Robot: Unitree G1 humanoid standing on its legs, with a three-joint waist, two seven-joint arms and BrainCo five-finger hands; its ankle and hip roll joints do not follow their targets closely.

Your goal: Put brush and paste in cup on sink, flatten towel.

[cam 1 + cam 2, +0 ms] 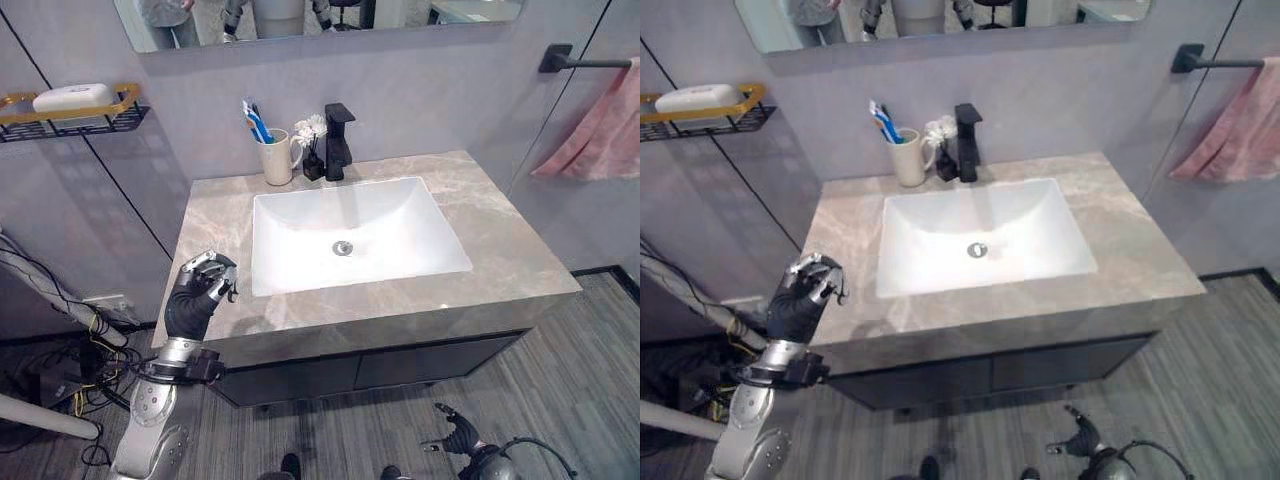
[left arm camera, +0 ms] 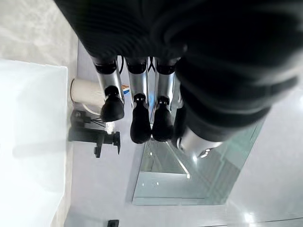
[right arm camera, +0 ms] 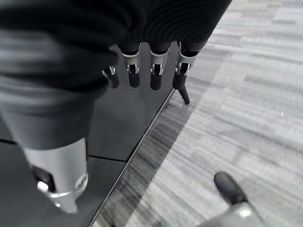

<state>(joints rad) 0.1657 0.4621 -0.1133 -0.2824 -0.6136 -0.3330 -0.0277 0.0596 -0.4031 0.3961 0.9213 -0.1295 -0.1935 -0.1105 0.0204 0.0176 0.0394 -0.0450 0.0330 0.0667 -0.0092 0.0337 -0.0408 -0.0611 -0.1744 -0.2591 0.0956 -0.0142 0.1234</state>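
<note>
A cream cup (image 1: 277,157) stands at the back of the stone counter (image 1: 500,250), left of the black faucet (image 1: 338,140). A blue toothbrush and a paste tube (image 1: 256,122) stick up out of it. The pink towel (image 1: 600,135) hangs bunched from a black bar (image 1: 580,63) on the right wall. My left hand (image 1: 203,288) hovers at the counter's front left corner, fingers curled and holding nothing; past its fingertips (image 2: 140,125) the cup (image 2: 85,92) shows. My right hand (image 1: 458,433) hangs low near the floor, fingers relaxed and holding nothing.
The white basin (image 1: 300,255) is sunk in the middle of the counter. A small vase of white flowers (image 1: 312,140) stands between cup and faucet. A gold wall shelf with a soap bar (image 1: 72,100) is at the upper left. A dark cabinet (image 1: 400,365) sits below.
</note>
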